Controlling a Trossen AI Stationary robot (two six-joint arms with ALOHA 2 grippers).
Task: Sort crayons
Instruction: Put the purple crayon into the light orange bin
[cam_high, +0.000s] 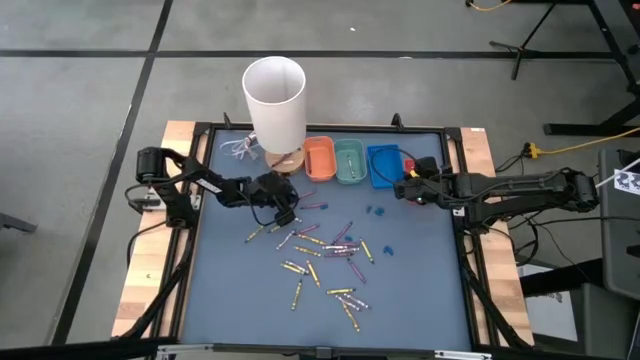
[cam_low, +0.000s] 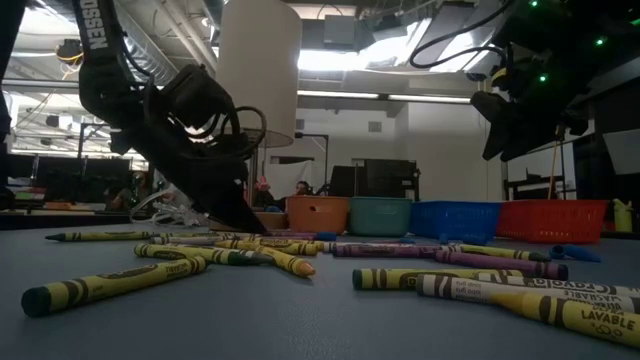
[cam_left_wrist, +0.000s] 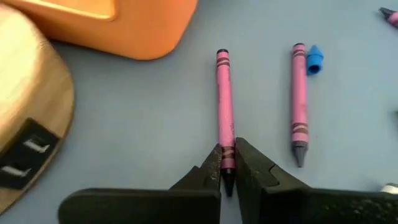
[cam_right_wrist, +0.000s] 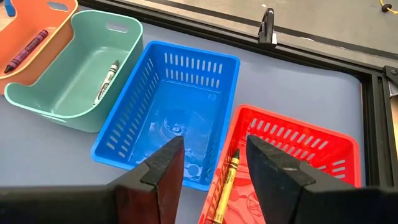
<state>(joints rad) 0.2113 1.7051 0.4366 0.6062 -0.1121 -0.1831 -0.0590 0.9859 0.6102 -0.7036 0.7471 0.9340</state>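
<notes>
Left gripper is pinching the dark tip of a pink crayon lying flat on the blue-grey table, near the orange tray — a second pink crayon is lying just beside it, apart. Right gripper is hovering with fingers spread, empty, above the blue basket and red basket — a yellow crayon is resting in the red one.

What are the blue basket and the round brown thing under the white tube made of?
The blue basket looks like glossy molded plastic: slotted walls and a shiny floor. The round base under the white tube looks like pale unfinished wood, with faint grain showing, though it could be a wood-look board.
</notes>
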